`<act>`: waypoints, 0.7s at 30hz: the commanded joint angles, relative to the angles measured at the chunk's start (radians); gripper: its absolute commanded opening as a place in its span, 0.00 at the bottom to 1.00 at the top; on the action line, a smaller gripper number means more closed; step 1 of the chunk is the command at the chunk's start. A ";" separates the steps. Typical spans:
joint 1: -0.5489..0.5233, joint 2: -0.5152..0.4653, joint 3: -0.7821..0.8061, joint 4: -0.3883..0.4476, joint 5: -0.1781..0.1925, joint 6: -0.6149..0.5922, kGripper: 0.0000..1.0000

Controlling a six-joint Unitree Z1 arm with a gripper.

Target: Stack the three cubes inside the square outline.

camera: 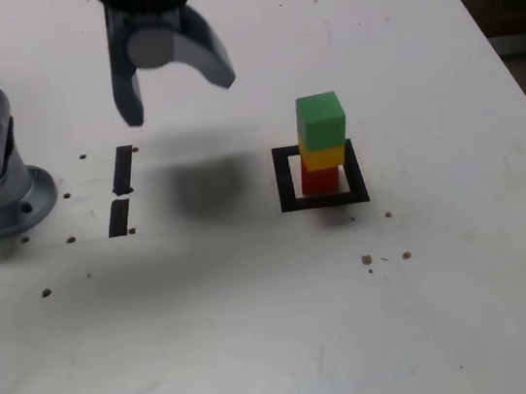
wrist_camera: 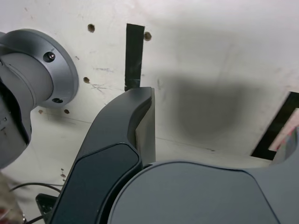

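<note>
The gripper point(camera: 181, 99) hangs released and empty, well apart from the green-yellow-red stack point(camera: 322, 144), seemingly inside the square outline point(camera: 286, 180).

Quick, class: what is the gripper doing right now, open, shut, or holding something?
Gripper: jaws open, holding nothing, raised above the table, apart from the stack of cubes.

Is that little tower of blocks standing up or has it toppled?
Standing: the green cube sits on the yellow cube, on the red cube, inside the square outline.
</note>
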 commanded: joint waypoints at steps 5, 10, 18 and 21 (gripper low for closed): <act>0.008 -0.007 0.108 -0.140 -0.038 0.019 0.99; 0.007 -0.005 0.166 -0.201 -0.041 0.034 0.99; 0.007 -0.006 0.235 -0.235 -0.041 0.053 0.99; 0.007 -0.008 0.259 -0.250 -0.045 0.057 0.99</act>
